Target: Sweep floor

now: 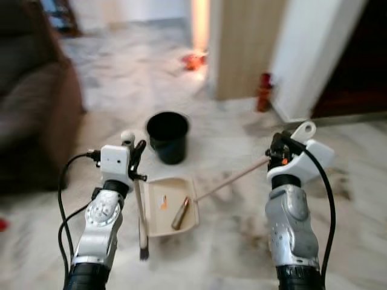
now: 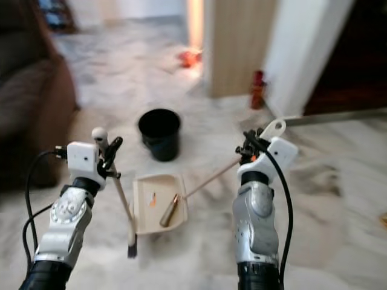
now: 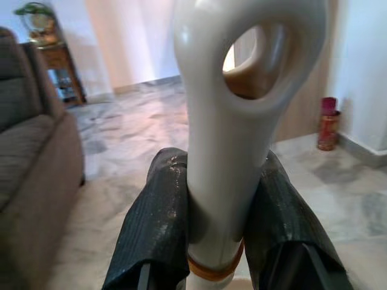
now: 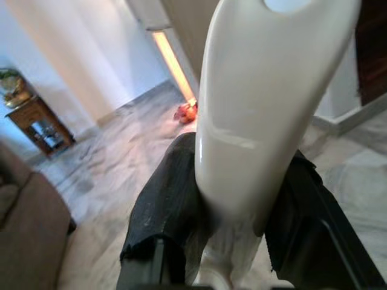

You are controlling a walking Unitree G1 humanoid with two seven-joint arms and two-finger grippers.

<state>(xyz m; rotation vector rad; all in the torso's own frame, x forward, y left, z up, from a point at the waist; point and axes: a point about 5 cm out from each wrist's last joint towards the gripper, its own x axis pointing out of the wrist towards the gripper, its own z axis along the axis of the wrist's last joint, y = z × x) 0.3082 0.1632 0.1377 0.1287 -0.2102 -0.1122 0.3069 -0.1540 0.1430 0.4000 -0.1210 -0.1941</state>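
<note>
The brush [image 1: 141, 217] is clamped in the left claw [image 1: 134, 158] by its white handle, standing near upright, bristles down on the floor [image 1: 242, 241] beside the dustpan [image 1: 169, 205]. The dustpan's long handle [image 1: 233, 178] slants up rightward into the right claw [image 1: 277, 151], clamped on it. A black bucket [image 1: 167, 136] stands beyond.
</note>
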